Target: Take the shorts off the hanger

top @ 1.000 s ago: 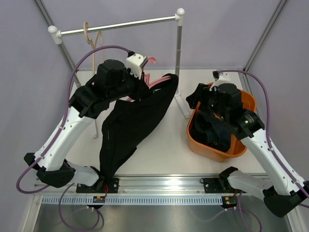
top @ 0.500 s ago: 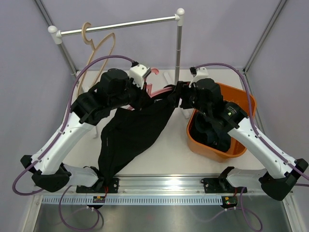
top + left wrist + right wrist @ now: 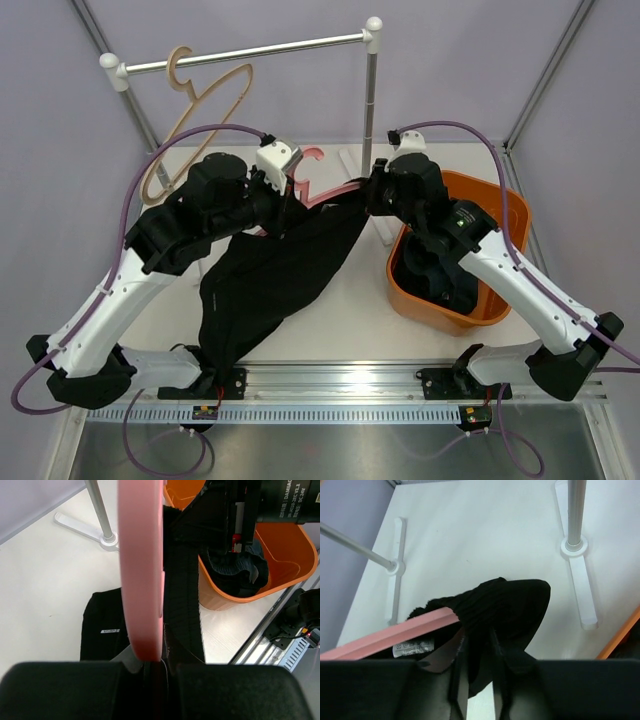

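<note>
Though the top view hides both grips, wrist views show the left pincer clenching the pink hanger, the right pincer gripping the black shorts.

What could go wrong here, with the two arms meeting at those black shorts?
The right hand seems to pinch only a corner of the black shorts, so the cloth could slip free. It may also snag on the pink hanger that the left hand grips.
</note>
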Robot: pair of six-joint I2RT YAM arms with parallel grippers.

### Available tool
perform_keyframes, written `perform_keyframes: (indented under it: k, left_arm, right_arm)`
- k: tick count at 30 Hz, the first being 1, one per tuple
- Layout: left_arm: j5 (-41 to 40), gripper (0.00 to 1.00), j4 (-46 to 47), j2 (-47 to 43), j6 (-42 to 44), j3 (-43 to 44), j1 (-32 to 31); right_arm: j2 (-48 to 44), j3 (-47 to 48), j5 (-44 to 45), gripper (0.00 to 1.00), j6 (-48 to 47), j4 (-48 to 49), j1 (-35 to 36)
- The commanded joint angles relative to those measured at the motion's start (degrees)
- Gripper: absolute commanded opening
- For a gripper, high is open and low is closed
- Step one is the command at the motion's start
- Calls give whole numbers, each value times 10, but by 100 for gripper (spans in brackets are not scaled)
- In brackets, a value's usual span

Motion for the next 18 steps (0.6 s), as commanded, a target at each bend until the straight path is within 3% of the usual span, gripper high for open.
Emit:
perform_keyframes:
  k: [1,4,8,18]
  left_arm:
    - [9,0,38,-26,1,-11,-8]
    - [4,0,34,-34,4,-22,-16]
    - [-12,0,28,-50,6,-28,-28]
    - [-11,0,12,-94,9,-36,-43]
  right_arm:
    - [0,38,52,12,2,2,7]
    - [18,72,91,0,-1,-32,6]
    - [44,113,147,0,-6,-75,-2]
    - [65,115,102,0,-1,-78,-83]
